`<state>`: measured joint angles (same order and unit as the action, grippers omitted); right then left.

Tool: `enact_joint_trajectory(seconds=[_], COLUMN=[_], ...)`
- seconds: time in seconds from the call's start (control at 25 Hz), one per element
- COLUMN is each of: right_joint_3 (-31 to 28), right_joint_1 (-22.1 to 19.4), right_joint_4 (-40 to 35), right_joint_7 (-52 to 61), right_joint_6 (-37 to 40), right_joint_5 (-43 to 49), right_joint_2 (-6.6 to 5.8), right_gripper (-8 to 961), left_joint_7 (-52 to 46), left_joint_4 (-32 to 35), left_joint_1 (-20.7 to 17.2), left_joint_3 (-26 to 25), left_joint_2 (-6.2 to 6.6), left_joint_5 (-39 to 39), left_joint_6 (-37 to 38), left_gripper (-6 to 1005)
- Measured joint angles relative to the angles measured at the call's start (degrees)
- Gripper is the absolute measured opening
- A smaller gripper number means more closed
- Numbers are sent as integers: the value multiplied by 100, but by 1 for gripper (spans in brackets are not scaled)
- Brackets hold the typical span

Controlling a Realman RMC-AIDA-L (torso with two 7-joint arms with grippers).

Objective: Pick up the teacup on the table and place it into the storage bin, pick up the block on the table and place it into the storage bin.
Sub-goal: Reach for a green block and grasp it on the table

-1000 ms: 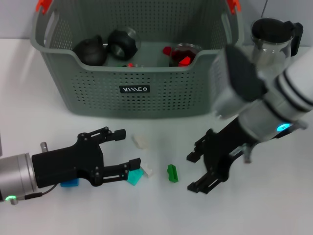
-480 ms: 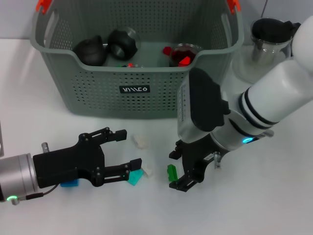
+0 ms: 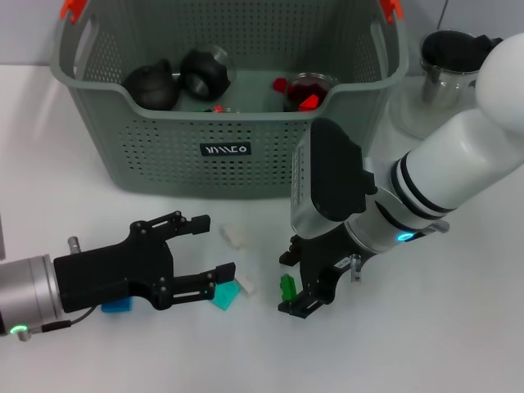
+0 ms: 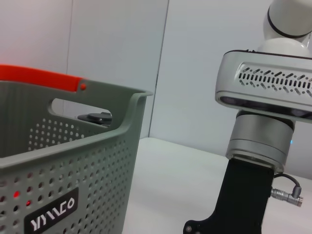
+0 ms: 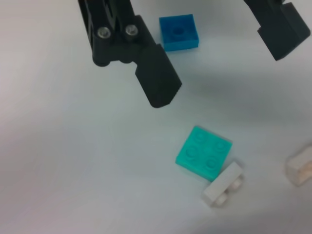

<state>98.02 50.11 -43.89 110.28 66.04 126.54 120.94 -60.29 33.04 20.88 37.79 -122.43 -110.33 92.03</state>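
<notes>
On my left, my left pincer [image 3: 195, 255] lies low over the desk [image 3: 458, 344] with its fingers spread wide and nothing between them. It sits parked there, I judge, so the other arm has room to work. Under its arm a blue block [image 3: 117, 305] peeks out, and a teal block [image 3: 224, 295] rests just beside its nearer fingertip, touching a small white block [image 3: 245, 286]. A second white block [image 3: 235, 237] lies a little nearer the storage bin [image 3: 225, 151], which stands at the back of the desk and already holds dark teacups [image 3: 176, 78] and some red pieces.

Further right, my right pincer [image 3: 292, 281] points down at the desk, its fingers parted on either side of a green block [image 3: 287, 288]. They stand close around the block, but I cannot tell whether they touch it yet. I take this as the grasp on a block, the fingers lowered this far so that they can close on it low down. Behind my right arm stands a glass teapot [image 3: 446, 70], which I should steer clear of when lifting.
</notes>
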Motion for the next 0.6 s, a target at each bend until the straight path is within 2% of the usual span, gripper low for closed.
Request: enact_joint_trajectory(seconds=[0.16, 0.36, 0.6], right_joint_3=[15, 29, 29], right_joint_1=[11, 90, 180], right_joint_4=[77, 248, 423], right_joint_7=[-4, -64, -66], right_joint_6=[-87, -131, -180], right_joint_5=[-103, -153, -224], right_joint_2=[0, 5, 7], right_gripper=[775, 693, 468], left_joint_7=[0, 0, 0], left_joint_4=[0, -7, -9], left_joint_1=[4, 13, 27], left_joint_3=[0, 0, 0], left_joint_2=[0, 0, 0], left_joint_5=[-10, -13, -13], left_joint_6=[-27, -29, -29], left_gripper=[828, 828, 828])
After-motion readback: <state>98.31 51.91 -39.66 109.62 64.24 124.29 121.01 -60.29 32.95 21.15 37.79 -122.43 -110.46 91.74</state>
